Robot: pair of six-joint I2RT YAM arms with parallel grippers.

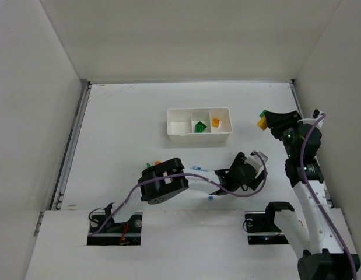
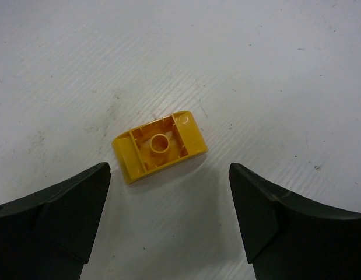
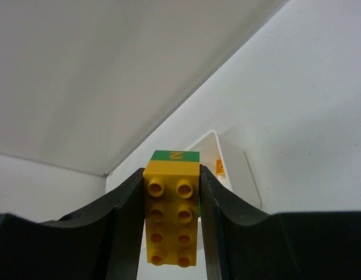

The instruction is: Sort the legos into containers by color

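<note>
The white tray (image 1: 181,137) has three compartments: the left one is empty, the middle holds a green lego (image 1: 199,126), the right holds an orange lego (image 1: 215,122). My right gripper (image 1: 265,119) is raised to the right of the tray, shut on a yellow brick (image 3: 171,216) with a green brick (image 3: 176,155) stuck to it. My left gripper (image 2: 168,178) is open low over the table, with an upside-down yellow lego (image 2: 160,146) just ahead of its fingertips. That lego is hidden by the gripper in the top view.
A small green lego (image 1: 149,165) lies beside an orange one by the left arm's elbow. Light blue legos (image 1: 197,168) lie near the left arm's white link, another (image 1: 210,197) just under it. White walls enclose the table. The tray's corner (image 3: 227,153) shows in the right wrist view.
</note>
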